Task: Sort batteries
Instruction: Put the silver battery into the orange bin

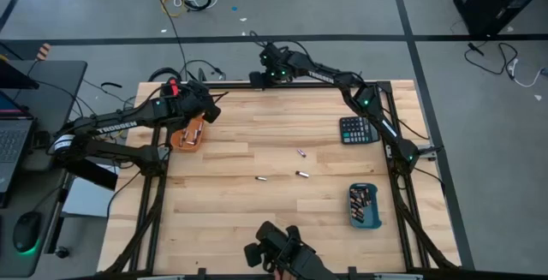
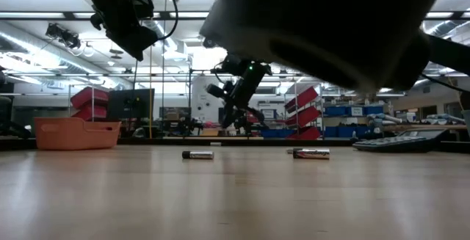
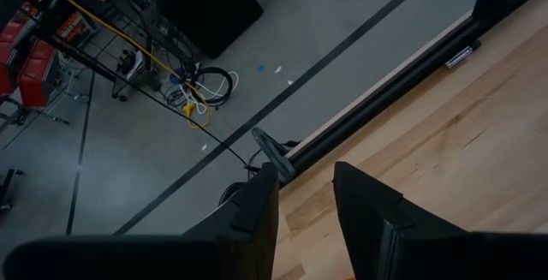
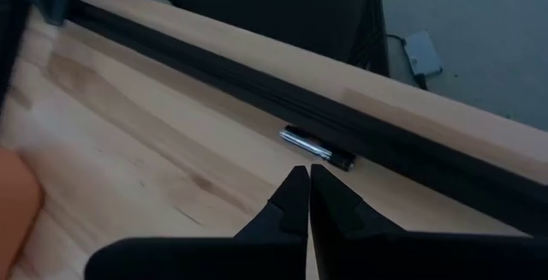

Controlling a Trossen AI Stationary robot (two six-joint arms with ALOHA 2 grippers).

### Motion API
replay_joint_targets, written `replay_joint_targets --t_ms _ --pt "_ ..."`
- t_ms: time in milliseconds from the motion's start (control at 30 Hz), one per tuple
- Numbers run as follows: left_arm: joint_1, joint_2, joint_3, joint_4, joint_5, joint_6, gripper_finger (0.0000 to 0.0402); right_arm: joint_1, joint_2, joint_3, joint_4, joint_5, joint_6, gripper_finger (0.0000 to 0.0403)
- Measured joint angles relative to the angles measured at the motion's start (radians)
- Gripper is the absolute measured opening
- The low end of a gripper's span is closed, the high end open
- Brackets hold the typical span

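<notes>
Battery (image 4: 315, 149) against far rail, right tool (image 4: 308, 196) closed nearby

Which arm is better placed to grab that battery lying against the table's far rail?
Probably the right: its shut pincer hangs just short of that battery. The left pincer is over the orange tray.

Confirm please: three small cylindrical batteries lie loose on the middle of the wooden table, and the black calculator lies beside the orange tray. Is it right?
Not quite. In the high view the black calculator lies at the table's right side, above the blue tray, far from the orange tray. The three loose batteries are right.
</notes>
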Motion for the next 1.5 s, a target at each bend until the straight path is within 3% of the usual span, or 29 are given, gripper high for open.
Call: replay_joint_targets --t_ms 467,867,1100,1233,1500 --pt "0.0 0.0 0.0 0.0 0.0 -0.001 0.0113 -0.018 0.001 -0.1 0.135 -0.014 0.027 0.0005" --pt "0.0 0.0 0.0 0.001 0.0 -0.001 0.0113 -0.053 0.05 -0.099 0.131 -0.174 0.11 0.0002" --pt "0.0 0.001 -0.001 0.013 0.0 0.003 0.0113 -0.056 0.05 -0.092 0.13 -0.186 0.093 0.0" --pt "0.0 0.001 -0.002 0.023 0.0 0.021 0.0113 -0.056 0.05 -0.092 0.144 -0.265 0.081 0.0002" --pt "0.0 0.001 -0.001 0.023 0.0 0.024 0.0113 -0.067 0.048 -0.091 0.195 -0.232 0.103 0.0"
